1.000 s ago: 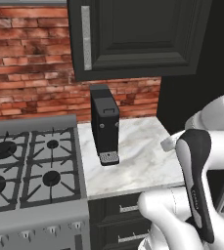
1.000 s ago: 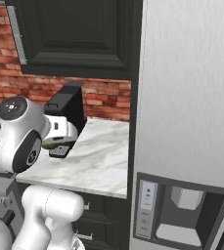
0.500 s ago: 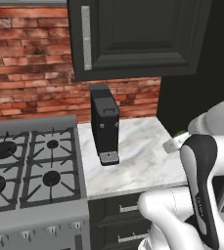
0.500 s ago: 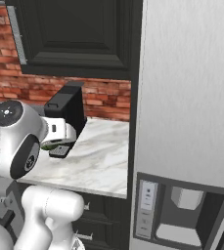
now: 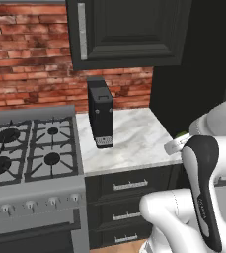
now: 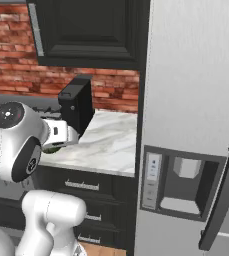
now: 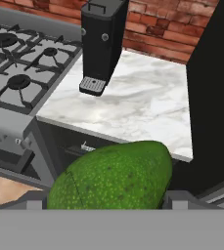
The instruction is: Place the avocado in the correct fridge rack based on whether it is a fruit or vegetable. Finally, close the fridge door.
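Jaws clamp the avocado (image 7: 116,176) below the coffee machine (image 7: 102,44); grip looks shallow, so swinging toward the fridge could shake it loose.

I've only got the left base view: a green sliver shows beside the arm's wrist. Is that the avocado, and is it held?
Observer: Yes. In the hand view the avocado sits between the fingers, out in front of the counter edge, not resting on it.
Operator: What's the dark slab on my right?
Observer: A tall panel between the counter and the fridge. The right base view shows the fridge's light grey front, with a dispenser, right beside the panel.
Operator: Any handle in sight?
Observer: A dark bar handle at that view's lower right.
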